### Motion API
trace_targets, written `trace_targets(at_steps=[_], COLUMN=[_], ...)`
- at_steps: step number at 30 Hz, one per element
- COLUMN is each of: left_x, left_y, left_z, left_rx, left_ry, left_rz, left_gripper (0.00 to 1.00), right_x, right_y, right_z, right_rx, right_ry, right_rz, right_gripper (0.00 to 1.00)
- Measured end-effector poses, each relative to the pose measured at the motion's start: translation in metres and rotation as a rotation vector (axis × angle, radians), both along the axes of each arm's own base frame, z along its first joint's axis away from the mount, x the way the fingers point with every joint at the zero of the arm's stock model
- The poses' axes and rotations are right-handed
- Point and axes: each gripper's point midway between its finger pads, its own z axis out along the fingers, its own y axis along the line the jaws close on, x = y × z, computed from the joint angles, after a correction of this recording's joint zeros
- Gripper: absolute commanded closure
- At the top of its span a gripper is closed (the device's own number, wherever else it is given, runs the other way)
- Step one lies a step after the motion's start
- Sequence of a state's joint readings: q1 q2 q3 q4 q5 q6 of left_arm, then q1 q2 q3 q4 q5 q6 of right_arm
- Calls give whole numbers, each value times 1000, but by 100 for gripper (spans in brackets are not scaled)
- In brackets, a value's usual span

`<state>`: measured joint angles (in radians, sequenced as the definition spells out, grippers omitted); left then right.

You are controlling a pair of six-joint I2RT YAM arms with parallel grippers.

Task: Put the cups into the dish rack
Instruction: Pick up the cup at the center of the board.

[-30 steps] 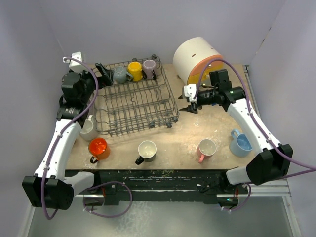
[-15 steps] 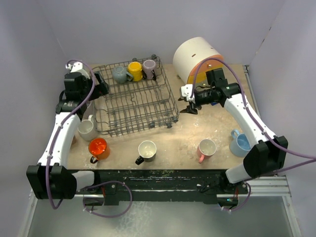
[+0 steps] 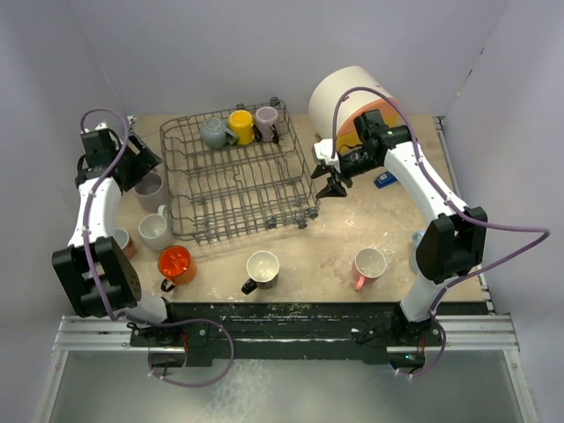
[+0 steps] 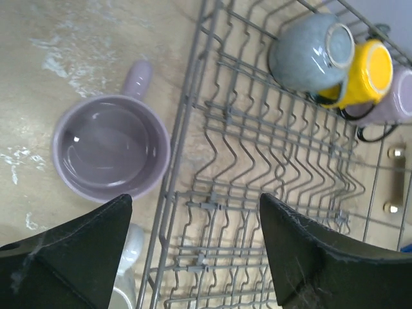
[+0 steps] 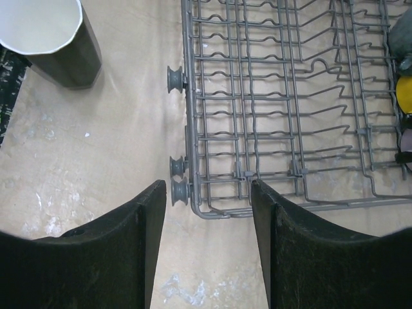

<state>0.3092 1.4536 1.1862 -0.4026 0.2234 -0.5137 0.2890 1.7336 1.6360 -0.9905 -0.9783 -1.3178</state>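
The grey wire dish rack (image 3: 238, 185) sits at the middle back of the table. A grey-blue cup (image 3: 214, 132), a yellow cup (image 3: 241, 121) and a mauve cup (image 3: 266, 119) lie along its far side. Upright on the table are a lilac cup (image 3: 150, 188), a white cup (image 3: 156, 231), an orange cup (image 3: 175, 263), a white dark-handled cup (image 3: 262, 267) and a pink cup (image 3: 368, 264). My left gripper (image 4: 196, 248) is open and empty above the rack's left rim (image 4: 183, 161), beside the lilac cup (image 4: 109, 148). My right gripper (image 5: 207, 244) is open and empty over the rack's corner (image 5: 206, 209).
A big white cylinder (image 3: 348, 99) with an orange front stands at the back right, behind my right arm. A small blue object (image 3: 384, 181) lies beside that arm. A small pinkish cup (image 3: 123, 240) stands at the left edge. My right arm partly hides a light blue cup (image 3: 412, 248).
My left gripper has moved down and left from the rack's back left corner, towards the lilac cup. My right gripper is still at the rack's right side.
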Motion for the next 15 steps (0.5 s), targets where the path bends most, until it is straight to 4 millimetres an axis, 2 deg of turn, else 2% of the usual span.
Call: trace_targets(at_steps=[5,10,15], left_x=[15,29,34], left_y=[20,38,49], left_z=[-15,-34,-55], left_rx=[-52,-69,-26], left_ry=[78,188,307], left_rz=[112,230,327], left_gripper=[51,54,54], right_x=[2,7,15], right_y=[3,6,11], right_z=[-1,0,-3], right_rx=[11,23,37], right_ry=[17,23,47], right_rz=[-6,-26,-45], right_gripper=[42,42,42])
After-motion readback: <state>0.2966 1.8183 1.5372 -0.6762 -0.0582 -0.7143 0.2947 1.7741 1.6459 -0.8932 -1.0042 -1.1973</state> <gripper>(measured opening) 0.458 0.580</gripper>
